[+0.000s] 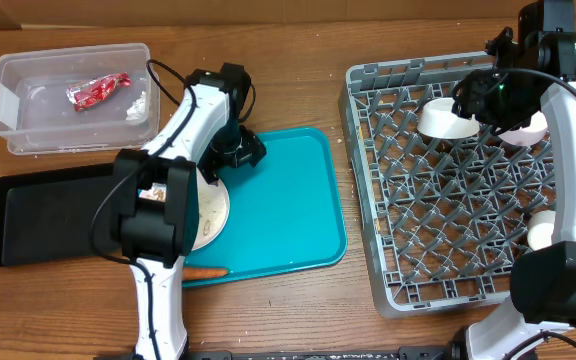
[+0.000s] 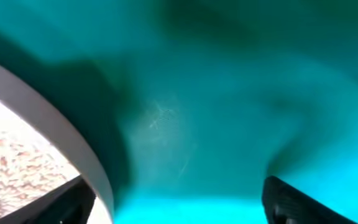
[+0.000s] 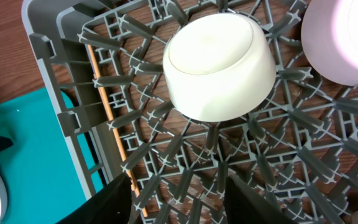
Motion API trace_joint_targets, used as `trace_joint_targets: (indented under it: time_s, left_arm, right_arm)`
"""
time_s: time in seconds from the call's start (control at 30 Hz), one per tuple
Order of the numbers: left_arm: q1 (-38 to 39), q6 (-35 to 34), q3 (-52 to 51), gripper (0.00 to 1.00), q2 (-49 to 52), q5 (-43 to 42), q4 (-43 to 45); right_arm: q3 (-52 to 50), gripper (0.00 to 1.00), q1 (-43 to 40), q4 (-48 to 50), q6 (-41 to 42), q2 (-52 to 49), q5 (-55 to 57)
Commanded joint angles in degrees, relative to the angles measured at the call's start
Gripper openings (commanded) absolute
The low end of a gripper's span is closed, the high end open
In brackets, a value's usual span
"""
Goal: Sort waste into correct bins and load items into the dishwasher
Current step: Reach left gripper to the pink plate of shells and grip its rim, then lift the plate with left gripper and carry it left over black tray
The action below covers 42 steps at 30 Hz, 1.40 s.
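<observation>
Left gripper [image 2: 176, 214]: hanging right down close to the teal tray [image 1: 288, 210], fingers [image 2: 297, 202] spread wide, nothing but the plate's rim and bare tray between them

Right gripper [image 3: 185, 199]: hovering over the dish rack [image 1: 418, 250], off to the teal tray's right, jaws standing apart and not pinching anything

Plate [image 1: 216, 212]: sitting on the teal tray's left part, half hidden under the left arm, its rim passing just beside one left finger

Food bits [image 2: 8, 165]: beige crumbs lying on the plate, so riding on the teal tray too

Carrot [image 1: 206, 272]: lying at the teal tray's front edge, toward its left corner

Clear tub [image 1: 48, 125]: sitting past the teal tray's far left corner, holding the red wrapper [image 1: 96, 92] and the white scrap [image 1: 138, 105]

Black tray [image 1: 38, 220]: lying just left of the teal tray

White bowl [image 3: 219, 65]: sitting upside down in the dish rack, on the side nearer the teal tray

Pink cup [image 3: 347, 37]: sitting in the rack too, beyond the bowl from the teal tray

Chopstick [image 3: 107, 118]: lying inside the rack along the wall facing the teal tray
</observation>
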<state>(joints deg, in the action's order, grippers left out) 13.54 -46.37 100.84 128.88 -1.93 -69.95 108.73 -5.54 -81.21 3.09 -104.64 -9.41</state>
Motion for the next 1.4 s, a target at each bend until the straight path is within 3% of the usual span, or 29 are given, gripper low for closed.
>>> trace_joint_targets:
  time_s: [0.0,0.2,0.5,0.73,1.03,1.37]
  left_arm:
    - [0.7,0.1,-1.2,0.85,1.3,-1.5,0.4]
    - [0.8,0.2,-3.4,0.71,1.4,0.1,0.9]
    - [0.9,5.5,-4.8,0.15,1.4,2.5,1.9]
    - [0.9,7.9,-4.8,0.04,1.4,4.8,1.6]
    - [0.7,9.2,-4.3,0.04,1.4,7.6,-0.6]
    - [0.7,9.2,-0.3,0.04,1.4,10.0,-8.7]
  right_arm:
    - [0.9,0.50,0.1,0.0,-0.3,0.6,0.4]
    - [0.9,0.50,0.1,0.0,-0.3,0.6,0.4]
    - [0.9,0.51,0.1,0.1,-0.3,0.6,0.4]
    - [0.9,0.51,0.1,-0.2,-0.3,0.6,0.4]
    - [0.9,0.51,0.1,-0.6,-0.3,0.6,0.4]
    - [0.9,0.51,0.1,-0.6,-0.3,0.6,0.4]
